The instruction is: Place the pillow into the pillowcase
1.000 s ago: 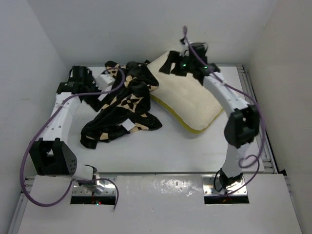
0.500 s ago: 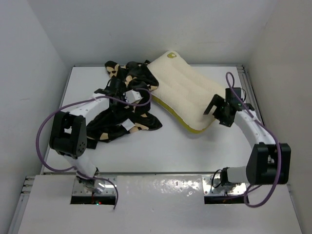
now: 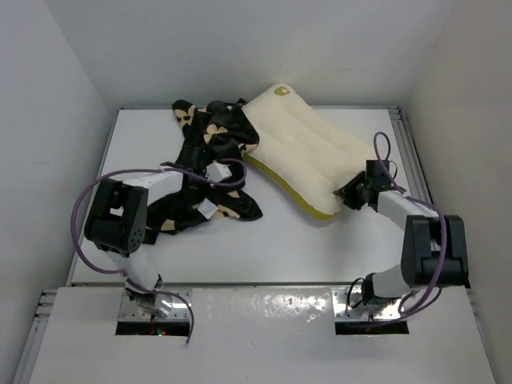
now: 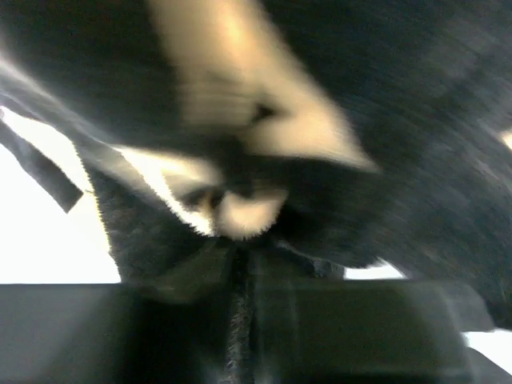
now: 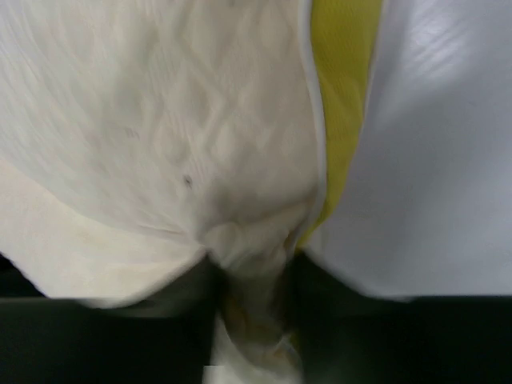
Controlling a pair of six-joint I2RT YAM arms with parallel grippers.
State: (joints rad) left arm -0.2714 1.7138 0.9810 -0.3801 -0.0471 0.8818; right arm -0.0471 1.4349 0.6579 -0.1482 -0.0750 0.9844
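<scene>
Left wrist: blurry pic, left claw [image 4: 240, 268] nipping pillowcase [image 4: 416, 120], tips indistinct.

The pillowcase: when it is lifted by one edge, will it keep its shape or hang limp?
Probably limp: the pillowcase lies crumpled in folds. It likely bunches easily, as fabric gathers at the left gripper. The rest may drag behind.

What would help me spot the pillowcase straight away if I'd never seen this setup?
Start at the white table and look at its left half. The pillowcase is the crumpled heap lying against the left side of the pillow. It is black with tan flower prints, while the pillow is plain cream with a yellow edge.
</scene>
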